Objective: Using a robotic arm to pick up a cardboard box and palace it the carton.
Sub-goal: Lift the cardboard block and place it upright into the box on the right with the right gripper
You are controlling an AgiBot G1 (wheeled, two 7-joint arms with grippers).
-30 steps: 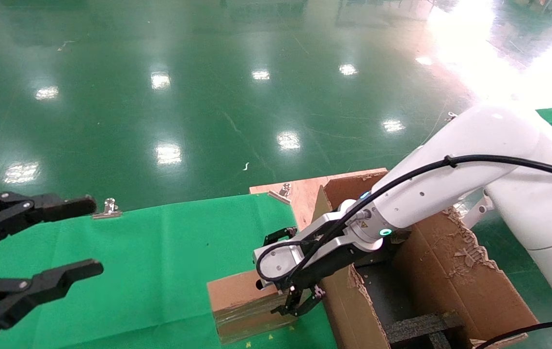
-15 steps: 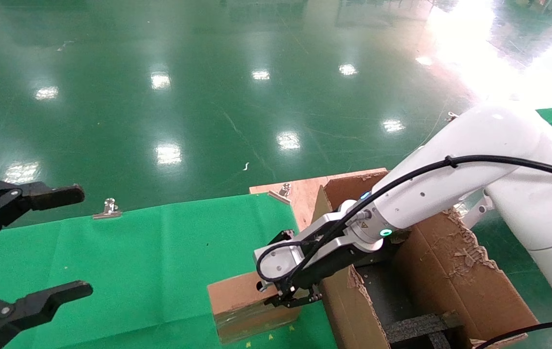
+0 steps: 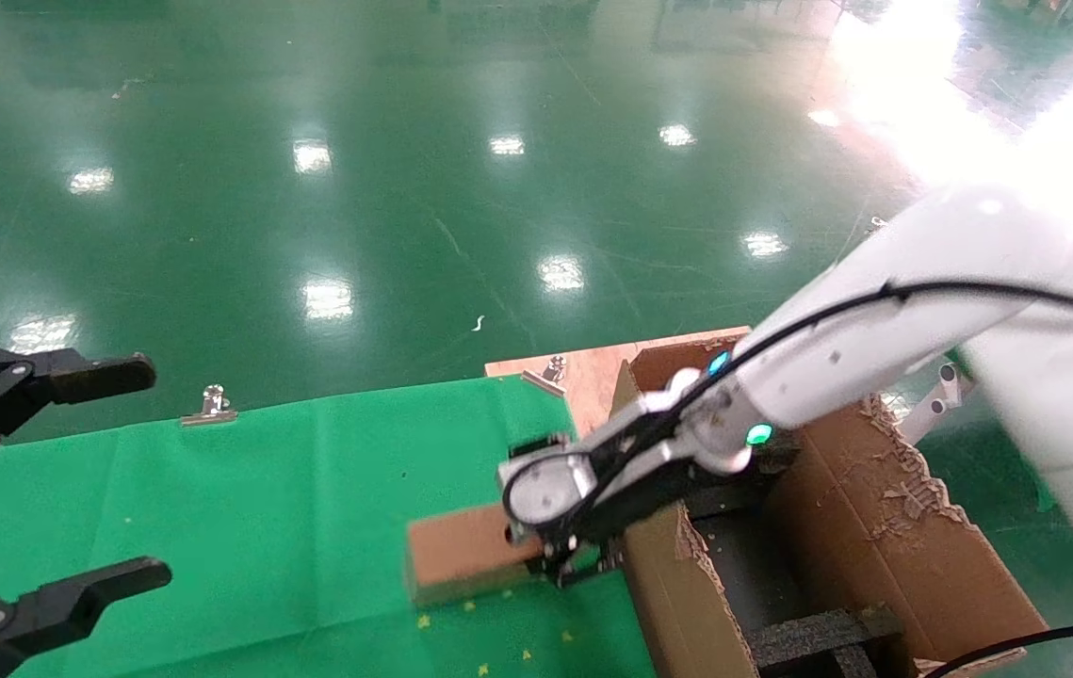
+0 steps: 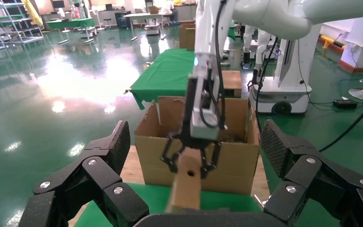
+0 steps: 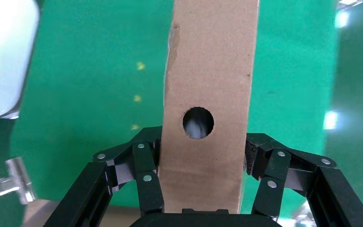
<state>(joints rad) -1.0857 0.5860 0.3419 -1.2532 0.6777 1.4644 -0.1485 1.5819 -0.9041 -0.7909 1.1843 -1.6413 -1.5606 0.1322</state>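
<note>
While the right gripper pinches the cardboard box, the box sits clear of the green cloth: head view shows the yellow marks on the cloth exposed just under the box's near edge. The gripper is on the end of the white robotic arm, which reaches across the far-left corner of the carton. The box sticks out from the fingers away from the carton, over the cloth, just beside the carton's left wall.

Right wrist view shows what the head view hides: fingers pressed on both broad faces of the box, narrow side with the round hole facing the camera, hole just beyond the fingertips. Cloth lies behind the box there.

Left wrist view gives the side-on look: right gripper hangs straight down off the arm, box end-on between its fingers, carton right behind it with flaps up. Black foam inside the carton only shows in the head view.

Left gripper is spread wide and holds nothing, well apart from the box, over the far-left part of the cloth. A metal clip sits on the cloth's far edge between the two grippers, nearer the left one.
</note>
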